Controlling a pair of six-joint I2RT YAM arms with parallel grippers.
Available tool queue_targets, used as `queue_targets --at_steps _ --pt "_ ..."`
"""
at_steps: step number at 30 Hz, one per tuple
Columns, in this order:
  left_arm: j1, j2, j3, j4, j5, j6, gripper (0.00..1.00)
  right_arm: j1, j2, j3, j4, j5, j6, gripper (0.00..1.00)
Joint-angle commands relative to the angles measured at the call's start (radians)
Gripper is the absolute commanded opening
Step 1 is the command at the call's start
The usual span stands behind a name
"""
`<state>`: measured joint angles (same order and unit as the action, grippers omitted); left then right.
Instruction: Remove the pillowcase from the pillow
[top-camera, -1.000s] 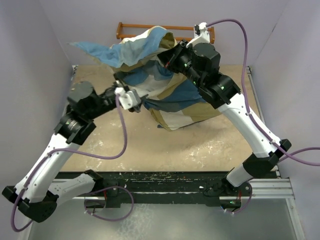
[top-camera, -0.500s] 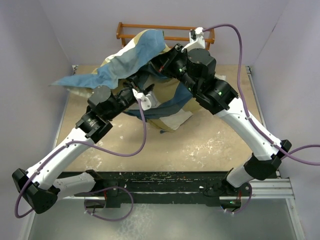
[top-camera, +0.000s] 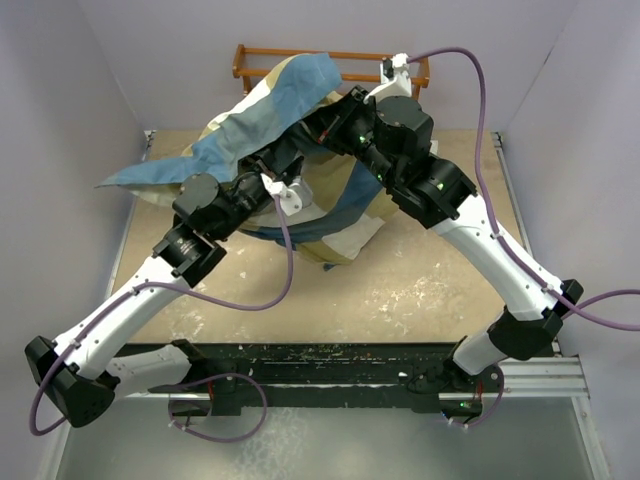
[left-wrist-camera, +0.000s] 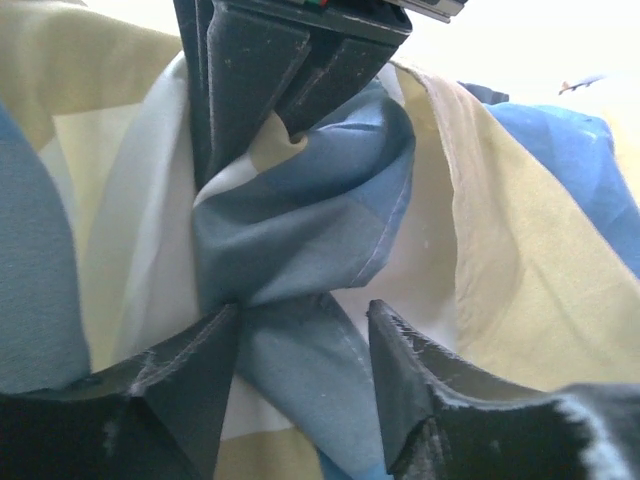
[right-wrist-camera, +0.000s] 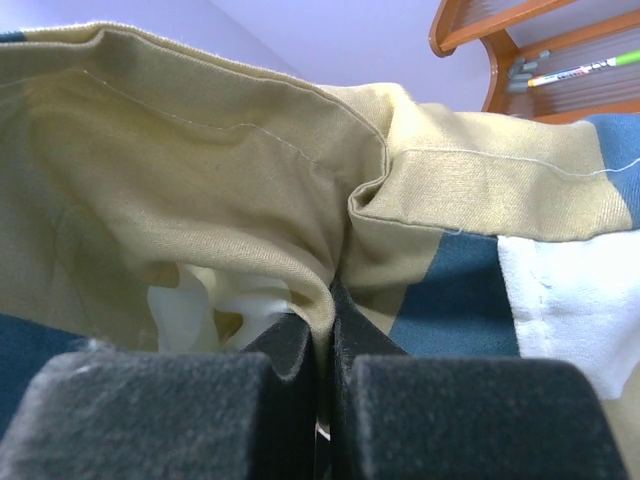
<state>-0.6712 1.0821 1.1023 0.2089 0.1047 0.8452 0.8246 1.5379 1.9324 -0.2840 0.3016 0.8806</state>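
The pillowcase (top-camera: 290, 90), in blue, tan and white blocks, hangs raised over the far middle of the table, one flap trailing left. My right gripper (top-camera: 306, 134) is shut on a tan hemmed fold of it (right-wrist-camera: 330, 200). In the left wrist view, the right gripper's fingers (left-wrist-camera: 260, 70) pinch a twisted blue bunch of the cloth (left-wrist-camera: 290, 230). My left gripper (left-wrist-camera: 300, 320) is open just below, its jaws on either side of that twisted strand. The pillow is mostly hidden under the cloth; a cream-white bit (right-wrist-camera: 220, 300) shows inside the opening.
A wooden rack (top-camera: 250, 60) stands against the back wall behind the raised cloth, with a pen (right-wrist-camera: 580, 70) lying in it. Purple walls close in on the left and right. The tan table surface (top-camera: 400, 290) has white scuffs.
My left arm has moved slightly toward the right gripper. The pillowcase's left flap has sunk lower but still hangs in mid-air. The right gripper keeps its hold.
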Motion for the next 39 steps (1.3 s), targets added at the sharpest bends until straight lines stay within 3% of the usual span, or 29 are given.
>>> queue_targets --at_steps 1,4,7,16,22,27,33,39 --pt "-0.001 0.016 0.086 -0.066 -0.007 -0.109 0.65 0.007 -0.051 0.023 0.106 0.009 0.02 0.0" --pt "-0.001 0.024 0.093 -0.136 0.031 -0.154 0.77 0.011 -0.055 0.022 0.106 0.01 0.019 0.0" --pt "-0.002 0.041 0.098 -0.117 -0.016 -0.158 0.74 0.016 -0.058 0.017 0.108 0.015 0.016 0.0" --pt "-0.001 0.088 0.097 0.065 -0.172 -0.069 0.41 0.031 -0.08 -0.009 0.117 0.025 0.01 0.0" --pt "0.002 0.075 0.123 0.127 -0.198 -0.075 0.0 0.031 -0.114 -0.028 0.092 0.026 -0.031 0.0" --pt "0.001 0.038 0.237 0.039 -0.146 -0.121 0.0 0.01 -0.136 -0.045 0.095 0.024 -0.116 0.0" --pt "0.002 0.03 0.373 -0.078 -0.108 -0.142 0.0 -0.046 -0.158 -0.09 0.094 -0.012 -0.194 0.13" --pt "0.001 0.058 0.465 -0.161 -0.046 -0.188 0.0 -0.051 -0.245 -0.2 0.168 0.032 -0.298 0.4"
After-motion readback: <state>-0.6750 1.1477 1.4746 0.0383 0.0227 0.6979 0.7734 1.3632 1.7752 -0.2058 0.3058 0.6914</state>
